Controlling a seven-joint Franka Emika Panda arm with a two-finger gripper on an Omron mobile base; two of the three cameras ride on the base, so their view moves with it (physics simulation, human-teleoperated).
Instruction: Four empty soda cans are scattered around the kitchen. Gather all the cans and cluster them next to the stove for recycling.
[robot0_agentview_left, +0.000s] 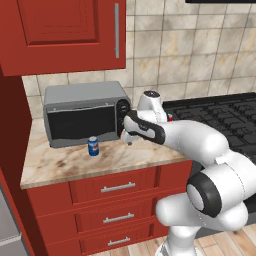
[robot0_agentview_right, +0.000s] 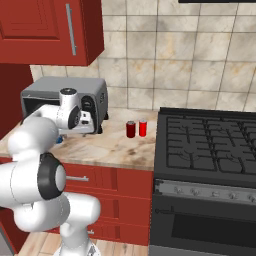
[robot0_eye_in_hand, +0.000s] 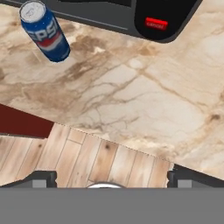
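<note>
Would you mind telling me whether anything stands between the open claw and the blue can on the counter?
Nothing visible does. The blue can stands upright on the marble counter in front of the toaster oven, and in the hand view bare counter lies between it and the open claw.

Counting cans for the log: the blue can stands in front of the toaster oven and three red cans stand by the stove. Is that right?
Not quite: only two red cans stand by the stove, as the right base view shows. The blue can does stand in front of the toaster oven.
</note>
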